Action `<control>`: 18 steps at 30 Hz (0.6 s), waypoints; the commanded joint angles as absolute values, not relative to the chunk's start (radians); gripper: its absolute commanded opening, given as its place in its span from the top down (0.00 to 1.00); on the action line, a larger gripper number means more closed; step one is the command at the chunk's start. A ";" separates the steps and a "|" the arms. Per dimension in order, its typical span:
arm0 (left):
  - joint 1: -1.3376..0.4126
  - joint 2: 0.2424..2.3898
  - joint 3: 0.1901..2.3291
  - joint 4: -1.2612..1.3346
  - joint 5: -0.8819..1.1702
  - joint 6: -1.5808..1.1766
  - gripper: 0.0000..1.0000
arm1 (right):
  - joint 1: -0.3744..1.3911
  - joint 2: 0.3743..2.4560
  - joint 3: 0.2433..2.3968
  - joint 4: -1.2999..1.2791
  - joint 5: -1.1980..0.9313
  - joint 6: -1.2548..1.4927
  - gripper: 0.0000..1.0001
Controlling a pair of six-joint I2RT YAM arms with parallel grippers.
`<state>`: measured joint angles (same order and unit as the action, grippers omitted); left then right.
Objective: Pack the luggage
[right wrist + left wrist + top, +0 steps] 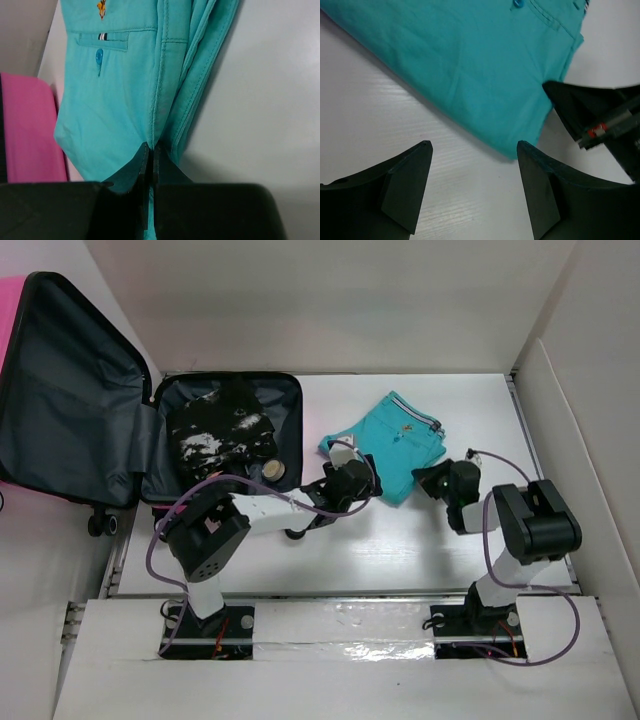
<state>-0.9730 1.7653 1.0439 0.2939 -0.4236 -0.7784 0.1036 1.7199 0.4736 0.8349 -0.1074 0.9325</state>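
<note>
Teal shorts (125, 100) are pinched by the right gripper (151, 148); the left gripper (474, 146) stands open at their corner.

A robotics lab test cell; plain white panel walls (330, 310) stand beyond and to either side of the left gripper (372, 488) and right gripper (420, 478); beneath them, a bare white table (400, 550); purple cables (150, 558) loop off arms bolted behind them on a taped ledge (340, 625); teal shorts (400, 445) between them, an open suitcase to the left.
</note>
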 commanded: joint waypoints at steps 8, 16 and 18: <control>-0.888 1.819 1.023 0.291 -0.405 -0.939 0.32 | 0.247 1.534 0.178 1.129 -0.026 1.009 0.52; -0.868 1.878 1.062 0.213 -0.408 -0.973 0.31 | 0.270 1.232 0.141 0.933 0.081 0.878 0.14; -0.868 1.896 1.075 0.204 -0.410 -0.979 0.32 | 0.293 1.044 0.198 0.652 0.142 0.812 0.18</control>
